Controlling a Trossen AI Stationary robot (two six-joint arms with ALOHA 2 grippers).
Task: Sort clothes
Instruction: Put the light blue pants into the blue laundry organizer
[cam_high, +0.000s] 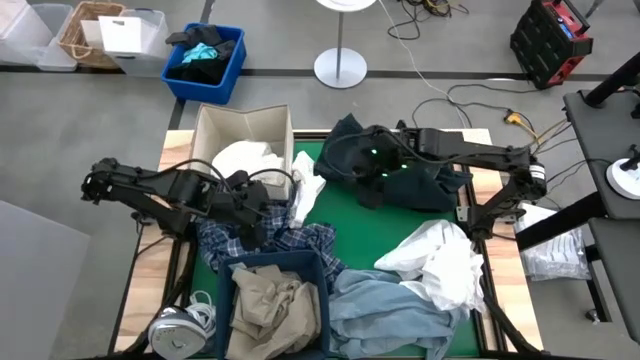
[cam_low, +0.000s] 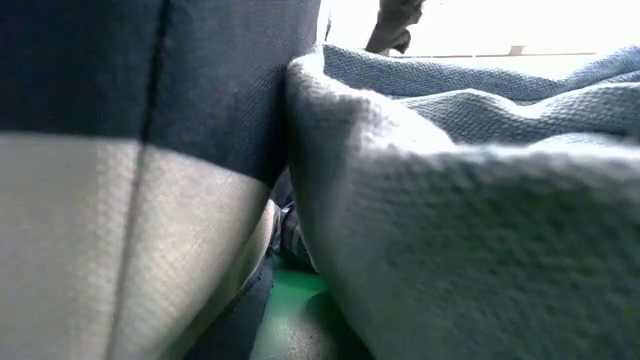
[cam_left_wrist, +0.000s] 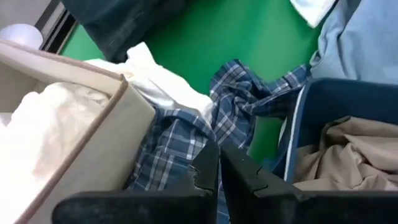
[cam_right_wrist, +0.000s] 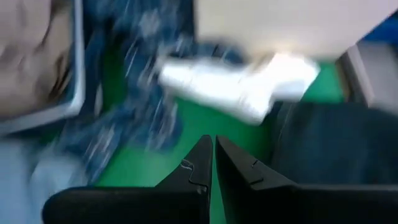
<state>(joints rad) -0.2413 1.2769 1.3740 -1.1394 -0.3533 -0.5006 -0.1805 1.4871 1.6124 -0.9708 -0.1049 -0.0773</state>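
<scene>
My left gripper (cam_left_wrist: 219, 163) is shut with nothing between its fingers, just above the blue-white plaid shirt (cam_left_wrist: 233, 109), which lies crumpled on the green mat (cam_high: 365, 230). My right gripper (cam_right_wrist: 212, 148) is also shut on nothing. It hangs over the mat at the left edge of the dark navy piece (cam_high: 410, 175). White shirts (cam_high: 245, 160) fill the beige box (cam_high: 243, 118), and one (cam_high: 303, 192) lies outside beside its wall. Tan trousers (cam_high: 268, 300) lie in the dark blue bin (cam_high: 325, 290). Light blue denim (cam_high: 385, 310) and a white shirt (cam_high: 435, 262) lie at the near right.
Off the table's far left stand a blue crate (cam_high: 232, 65) with a dark bundle, clear bins and a basket. A lamp base (cam_high: 340, 68) stands behind the table. A silver object (cam_high: 175, 328) lies at the near left corner. The bin wall (cam_low: 120, 200) and denim (cam_low: 460, 200) block the low view.
</scene>
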